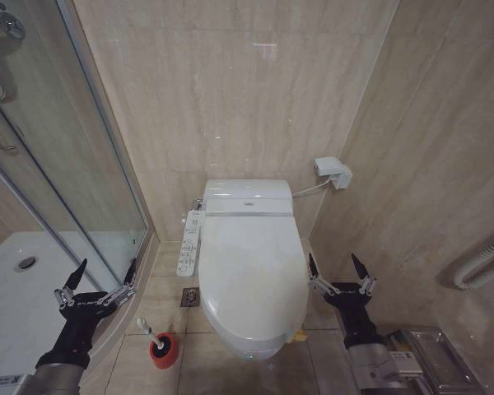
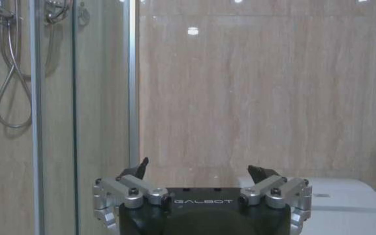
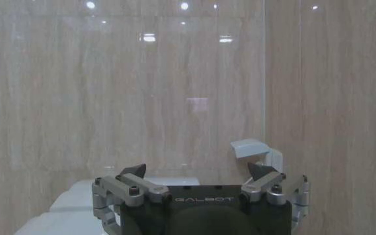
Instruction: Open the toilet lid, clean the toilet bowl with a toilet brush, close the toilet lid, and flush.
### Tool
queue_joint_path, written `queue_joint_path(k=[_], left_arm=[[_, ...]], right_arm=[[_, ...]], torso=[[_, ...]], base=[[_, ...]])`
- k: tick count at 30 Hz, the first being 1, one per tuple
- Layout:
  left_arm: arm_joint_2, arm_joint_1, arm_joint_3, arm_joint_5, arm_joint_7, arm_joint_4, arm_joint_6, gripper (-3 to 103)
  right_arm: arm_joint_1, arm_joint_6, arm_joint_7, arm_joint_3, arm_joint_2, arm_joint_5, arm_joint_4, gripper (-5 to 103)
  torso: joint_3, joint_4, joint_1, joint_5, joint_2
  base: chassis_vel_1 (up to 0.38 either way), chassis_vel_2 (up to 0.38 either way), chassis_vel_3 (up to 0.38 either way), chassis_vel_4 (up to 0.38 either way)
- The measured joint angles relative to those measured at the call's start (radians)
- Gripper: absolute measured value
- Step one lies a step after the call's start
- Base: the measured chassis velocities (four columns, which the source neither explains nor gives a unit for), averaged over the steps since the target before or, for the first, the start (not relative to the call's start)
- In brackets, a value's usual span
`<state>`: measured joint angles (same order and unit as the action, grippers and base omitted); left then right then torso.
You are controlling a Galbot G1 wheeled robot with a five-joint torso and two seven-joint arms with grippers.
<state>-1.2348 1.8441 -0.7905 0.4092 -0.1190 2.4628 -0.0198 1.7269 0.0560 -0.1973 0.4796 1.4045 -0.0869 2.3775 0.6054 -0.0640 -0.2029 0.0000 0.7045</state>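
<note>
The lid (image 1: 249, 276) lies shut over the bowl, dead centre before the robot, with a yellow strap (image 1: 300, 335) at its near right rim. The right gripper (image 1: 339, 273) (fingers spread, empty) hovers just beside it and would best hook that strap. The left gripper (image 1: 96, 277), likewise splayed, waits by the shower glass.

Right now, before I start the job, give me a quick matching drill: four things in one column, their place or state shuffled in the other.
1. toilet lid
2. toilet brush
3. left pincer
4. right pincer

a. open, beside the shower glass
b. shut down over the toilet
c. open, by the toilet's right flank
d. standing in a red cup on the floor

Pairs: 1-b, 2-d, 3-a, 4-c
</note>
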Motion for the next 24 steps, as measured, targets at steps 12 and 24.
queue_joint_path(k=[12, 24], left_arm=[[0.000, 0.000, 0.000, 0.000, 0.000, 0.000, 0.000, 100], [0.010, -0.063, 0.000, 0.031, -0.016, -0.026, 0.040, 100]], right_arm=[[-0.002, 0.000, -0.001, 0.000, -0.001, -0.001, -0.002, 100], [-0.003, -0.001, -0.002, -0.001, -0.001, -0.001, -0.003, 100]], torso=[[0.000, 0.0000, 0.000, 0.0000, 0.000], [0.000, -0.0001, 0.000, 0.0002, 0.000]], base=[[0.000, 0.000, 0.000, 0.000], [0.000, 0.000, 0.000, 0.000]])
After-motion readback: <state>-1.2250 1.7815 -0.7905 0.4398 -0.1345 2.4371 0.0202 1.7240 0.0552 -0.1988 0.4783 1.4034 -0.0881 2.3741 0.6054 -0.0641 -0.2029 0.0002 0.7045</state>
